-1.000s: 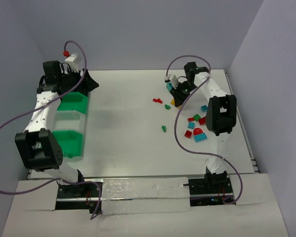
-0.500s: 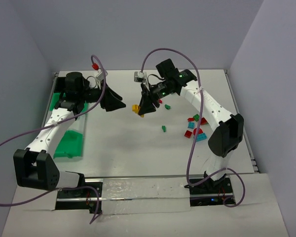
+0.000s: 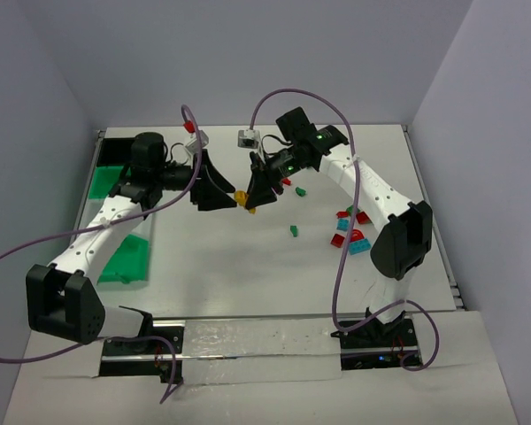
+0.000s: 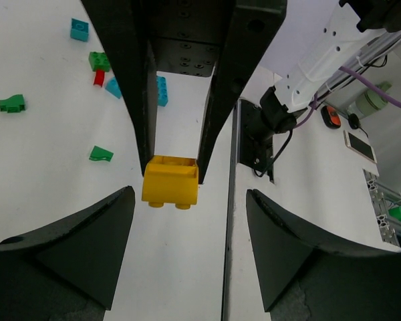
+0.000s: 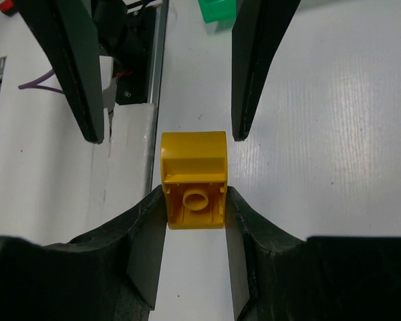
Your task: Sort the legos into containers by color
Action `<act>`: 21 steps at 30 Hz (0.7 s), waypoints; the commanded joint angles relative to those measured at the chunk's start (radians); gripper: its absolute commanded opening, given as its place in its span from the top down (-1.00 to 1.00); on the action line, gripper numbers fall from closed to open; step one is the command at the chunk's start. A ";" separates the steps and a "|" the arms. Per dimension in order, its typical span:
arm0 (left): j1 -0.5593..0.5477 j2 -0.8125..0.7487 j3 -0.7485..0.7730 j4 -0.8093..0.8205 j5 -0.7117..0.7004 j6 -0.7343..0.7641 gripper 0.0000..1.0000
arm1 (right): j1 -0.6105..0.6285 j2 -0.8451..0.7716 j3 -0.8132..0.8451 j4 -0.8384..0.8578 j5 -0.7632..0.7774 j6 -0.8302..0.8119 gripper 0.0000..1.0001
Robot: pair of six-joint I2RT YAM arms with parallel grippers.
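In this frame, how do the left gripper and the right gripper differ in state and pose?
The right gripper is shut on the yellow brick; the left gripper is open and holds nothing. The right gripper's jaws press the brick's sides; the left gripper's jaws spread wider than the brick, not touching it. The left gripper points rightward, the right gripper leftward. Shared: both face each other tip to tip over the middle of the table.

Yellow brick [image 4: 170,182] tight in the right gripper [image 4: 176,167]; left gripper [image 4: 190,200] agape just below; loose legos [image 4: 99,60] at upper left
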 commanded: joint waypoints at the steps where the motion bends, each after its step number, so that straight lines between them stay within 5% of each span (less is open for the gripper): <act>1: -0.023 0.000 0.027 0.024 0.035 0.013 -0.54 | 0.011 0.006 0.049 -0.003 -0.048 0.007 0.59; 8: -0.063 0.023 0.057 -0.054 -0.021 0.087 -0.36 | 0.011 0.011 0.062 -0.014 -0.057 0.007 0.59; 15: -0.074 0.029 0.069 -0.074 -0.049 0.107 0.21 | 0.012 0.014 0.066 -0.021 -0.049 0.008 0.58; 18: -0.073 0.030 0.075 -0.082 -0.059 0.103 0.54 | 0.011 0.015 0.069 -0.023 -0.038 0.014 0.38; 20: -0.070 0.029 0.078 -0.086 -0.077 0.095 0.97 | 0.009 0.018 0.067 -0.020 -0.013 0.023 0.12; 21: -0.065 0.027 0.078 -0.088 -0.081 0.092 0.99 | 0.009 0.018 0.066 -0.020 0.001 0.029 -0.05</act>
